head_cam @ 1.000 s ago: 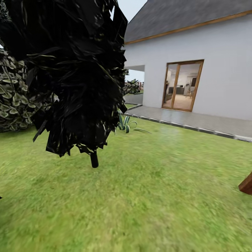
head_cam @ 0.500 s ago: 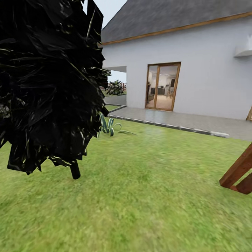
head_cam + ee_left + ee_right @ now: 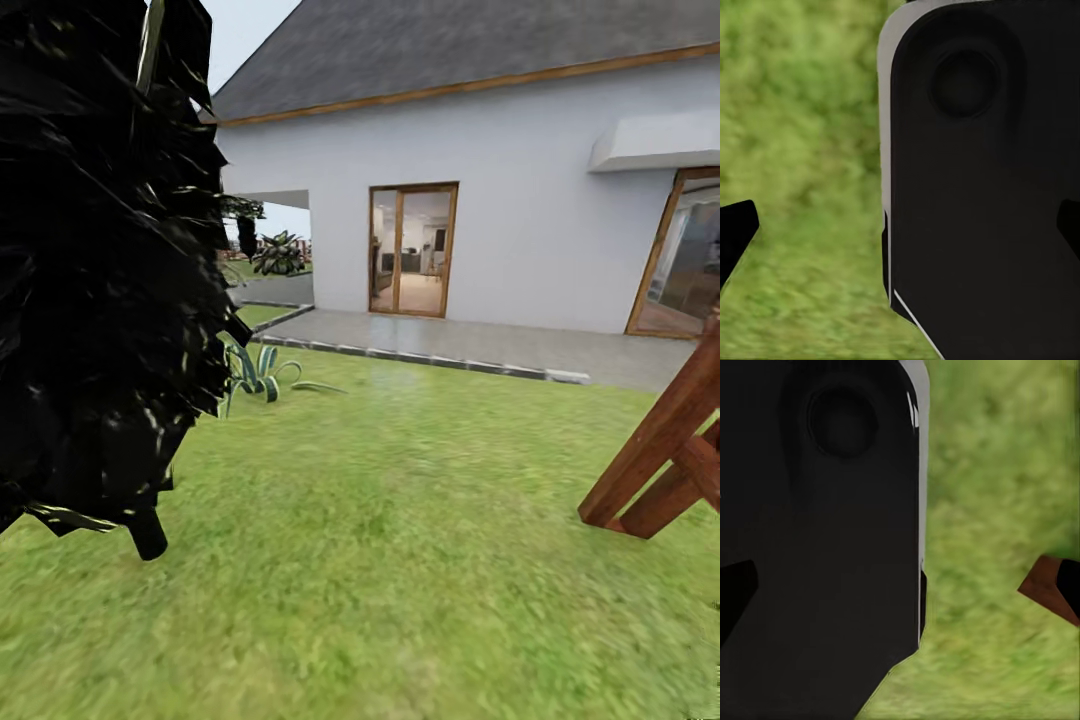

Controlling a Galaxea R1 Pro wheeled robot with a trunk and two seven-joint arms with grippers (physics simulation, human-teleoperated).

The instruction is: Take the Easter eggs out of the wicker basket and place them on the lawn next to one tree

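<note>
The lawn (image 3: 420,560), a mottled green grass ground, is seen stretching up to a grey paved patio (image 3: 470,345) edged with kerbstones; behind it a white house (image 3: 520,200) with a grey roof and wood-framed glass doors (image 3: 410,250) is shown; a dark, ragged narrow tree (image 3: 90,260) on a short black stem stands at the left; a spiky plant (image 3: 255,375) lies beside it; slanted brown wooden beams (image 3: 665,450) rest on the grass at the right; eggs and basket are not shown. In the wrist views, dark fingertips are seen at the picture edges over grass, with a black, smooth robot part between; whether each gripper is open cannot be told.
</note>
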